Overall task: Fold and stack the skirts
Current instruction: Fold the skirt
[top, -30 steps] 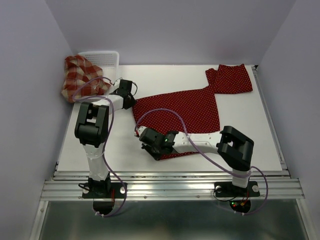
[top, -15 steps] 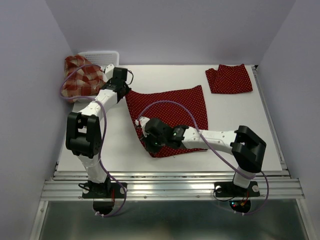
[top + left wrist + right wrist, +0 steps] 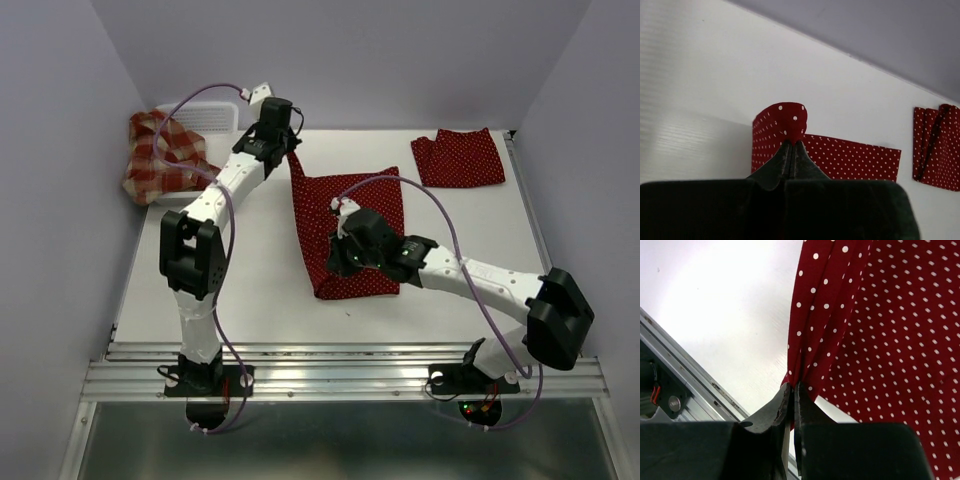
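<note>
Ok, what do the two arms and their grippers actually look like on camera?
The left arm and right arm both have white tube links and chunky black joint housings. A thin purple cable loops loosely along each. The left gripper and right gripper each have two dark, tapered fingers on a black body.

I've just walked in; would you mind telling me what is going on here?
The robot holds one dark red polka-dot skirt over the middle of the table. The left end effector is shut on its far corner, the right end effector on a bunched edge nearer the front. A second polka-dot skirt lies folded at the far right, and the plaid skirt sits crumpled by the white basket at far left, not yet folded.
</note>
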`<state>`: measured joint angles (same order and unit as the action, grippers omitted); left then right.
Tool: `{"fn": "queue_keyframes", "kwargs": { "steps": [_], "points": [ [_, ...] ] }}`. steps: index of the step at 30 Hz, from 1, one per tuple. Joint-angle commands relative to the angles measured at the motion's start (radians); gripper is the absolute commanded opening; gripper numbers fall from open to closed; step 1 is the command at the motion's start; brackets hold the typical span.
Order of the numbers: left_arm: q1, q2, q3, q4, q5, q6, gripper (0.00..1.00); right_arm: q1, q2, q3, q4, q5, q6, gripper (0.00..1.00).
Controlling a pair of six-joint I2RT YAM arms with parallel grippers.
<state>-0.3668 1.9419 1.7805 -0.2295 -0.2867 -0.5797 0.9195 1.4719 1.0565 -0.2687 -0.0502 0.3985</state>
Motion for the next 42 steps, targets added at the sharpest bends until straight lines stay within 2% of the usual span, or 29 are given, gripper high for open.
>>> {"fn": "queue_keyframes", "kwargs": {
  "steps": [1, 7, 11, 24, 28, 42],
  "points": [
    [-0.038, 0.073, 0.147, 0.036, 0.021, 0.029, 0.0, -0.014, -0.097, -0.044, -0.016, 0.059, 0.066, 0.01],
    [-0.112, 0.216, 0.36, 0.035, 0.076, 0.024, 0.0, -0.045, -0.195, -0.115, -0.075, 0.154, 0.134, 0.01],
    [-0.152, 0.278, 0.431, 0.059, 0.109, 0.011, 0.0, -0.07, -0.249, -0.142, -0.131, 0.2, 0.172, 0.01],
    [-0.238, 0.388, 0.502, 0.222, 0.195, -0.034, 0.0, -0.185, -0.357, -0.228, -0.253, 0.231, 0.241, 0.01],
    [-0.253, 0.462, 0.556, 0.222, 0.228, -0.049, 0.0, -0.226, -0.367, -0.259, -0.259, 0.202, 0.241, 0.01],
    [-0.274, 0.578, 0.563, 0.283, 0.25, -0.058, 0.0, -0.323, -0.291, -0.329, -0.209, 0.135, 0.206, 0.0]
  ]
}}
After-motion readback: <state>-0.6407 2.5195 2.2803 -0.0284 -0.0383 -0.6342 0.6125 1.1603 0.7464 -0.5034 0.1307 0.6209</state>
